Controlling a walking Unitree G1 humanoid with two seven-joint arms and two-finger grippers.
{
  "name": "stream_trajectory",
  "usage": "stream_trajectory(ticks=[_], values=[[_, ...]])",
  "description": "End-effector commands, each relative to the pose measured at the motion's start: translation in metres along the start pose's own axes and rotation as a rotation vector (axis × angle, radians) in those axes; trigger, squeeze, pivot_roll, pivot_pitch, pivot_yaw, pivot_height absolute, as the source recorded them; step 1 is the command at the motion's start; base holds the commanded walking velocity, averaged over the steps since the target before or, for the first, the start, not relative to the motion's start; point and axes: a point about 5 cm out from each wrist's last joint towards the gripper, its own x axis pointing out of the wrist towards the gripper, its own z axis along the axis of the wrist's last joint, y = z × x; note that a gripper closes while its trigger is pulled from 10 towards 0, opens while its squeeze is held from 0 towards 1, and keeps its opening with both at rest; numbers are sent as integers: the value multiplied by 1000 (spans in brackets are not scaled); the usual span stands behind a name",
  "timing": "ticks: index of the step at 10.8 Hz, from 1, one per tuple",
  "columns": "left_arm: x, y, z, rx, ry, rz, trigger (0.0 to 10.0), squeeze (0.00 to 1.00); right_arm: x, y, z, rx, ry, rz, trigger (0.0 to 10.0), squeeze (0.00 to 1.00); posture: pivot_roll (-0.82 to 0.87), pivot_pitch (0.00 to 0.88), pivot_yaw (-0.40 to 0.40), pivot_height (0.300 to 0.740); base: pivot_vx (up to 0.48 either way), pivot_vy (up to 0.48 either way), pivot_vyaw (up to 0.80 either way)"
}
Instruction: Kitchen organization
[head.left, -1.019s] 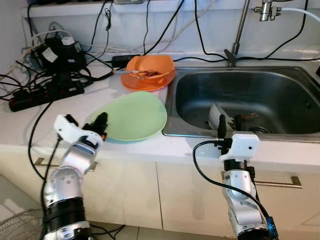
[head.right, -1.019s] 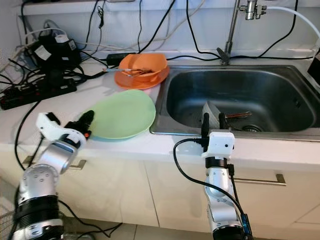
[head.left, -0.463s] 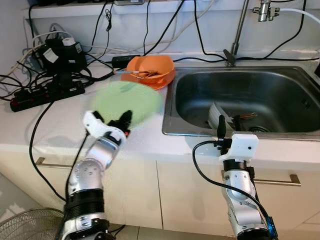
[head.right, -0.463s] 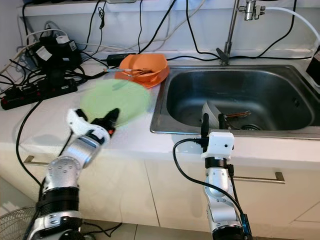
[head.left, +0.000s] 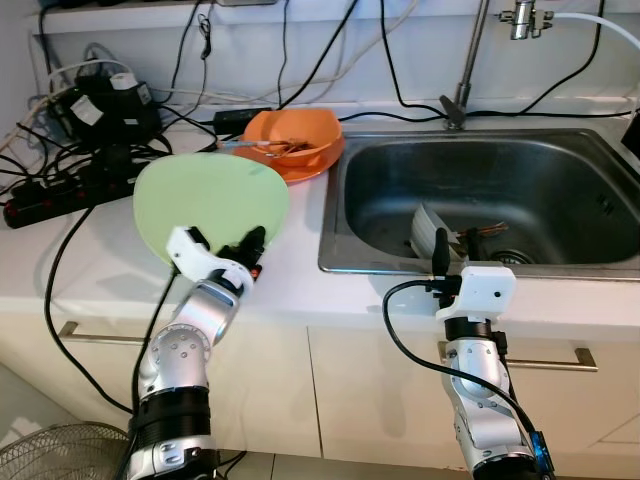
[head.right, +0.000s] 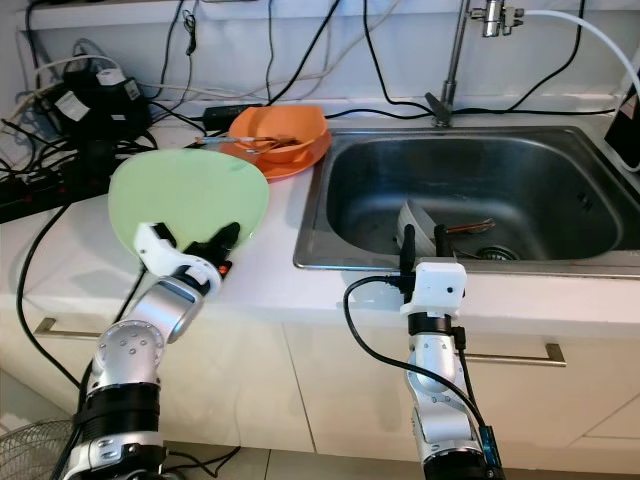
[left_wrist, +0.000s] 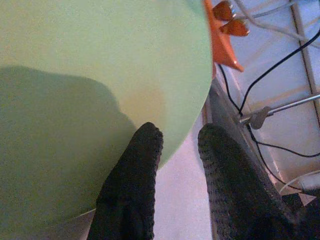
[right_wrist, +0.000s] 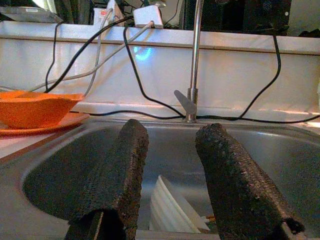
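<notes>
A pale green plate (head.left: 210, 200) lies nearly flat on the white counter, face up. My left gripper (head.left: 245, 248) is open at its lower right rim, not gripping it; in the left wrist view one black finger (left_wrist: 142, 165) lies across the plate (left_wrist: 90, 75). Behind it an orange bowl (head.left: 300, 135) with utensils sits on an orange plate beside the sink (head.left: 400, 180). My right gripper (head.right: 422, 245) stands open at the sink's front edge, fingers pointing up with nothing between them. White dishes (head.left: 428, 230) lie in the sink.
Black power strips and tangled cables (head.left: 60, 190) cover the counter's back left. The faucet (head.left: 465, 60) rises behind the sink, with more cables along the wall. A fan guard (head.left: 60, 455) stands on the floor at the lower left. Cabinet handles run below the counter.
My left gripper has moved to the right, and the green plate now lies farther left on the counter. The right arm has stayed put.
</notes>
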Motion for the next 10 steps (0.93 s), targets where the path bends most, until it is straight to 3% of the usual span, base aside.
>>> stream_trajectory(ticks=[1,6,7,9,10], values=[[-3,7,-1,27,-2,33,10000,0,2,1,-2,-5,18,5,10000,0,23,14,100,740,0,0,0],[-22,-24,27,76,-144,-117,10000,0,5,-1,-3,-9,15,5,10000,0,36,11,96,740,0,0,0],[-33,-26,47,126,-225,-142,10000,0,5,-1,-3,-9,15,5,10000,0,38,12,95,740,0,0,0],[-47,-12,73,212,-300,-111,10000,0,5,-1,-4,-9,20,9,10000,0,54,11,93,740,0,0,0],[-56,5,81,252,-316,-39,10000,0,5,0,-4,-7,20,13,10000,0,60,11,94,740,0,0,0]])
